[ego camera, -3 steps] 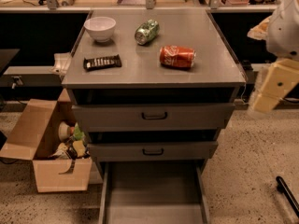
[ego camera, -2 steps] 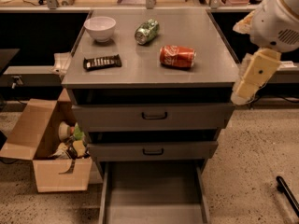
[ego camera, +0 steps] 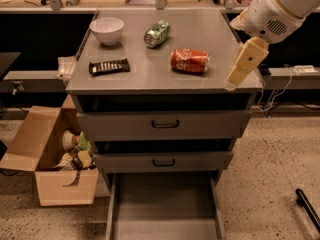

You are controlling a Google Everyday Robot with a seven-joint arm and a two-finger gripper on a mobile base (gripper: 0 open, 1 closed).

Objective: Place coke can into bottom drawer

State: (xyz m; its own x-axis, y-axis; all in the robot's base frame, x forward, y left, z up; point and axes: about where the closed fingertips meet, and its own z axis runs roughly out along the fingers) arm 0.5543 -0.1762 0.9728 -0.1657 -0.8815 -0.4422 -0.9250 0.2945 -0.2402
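The green can (ego camera: 157,33) lay up and left of the coke can (ego camera: 189,60), near enough to avoid. The coke can rested on its side on the surface (ego camera: 150,74), and the bottom drawer (ego camera: 165,209) gaped open well below it. The claw (ego camera: 235,78) hung just right of the can, not touching; it was wide open. I reckoned it should grip across the can's body.
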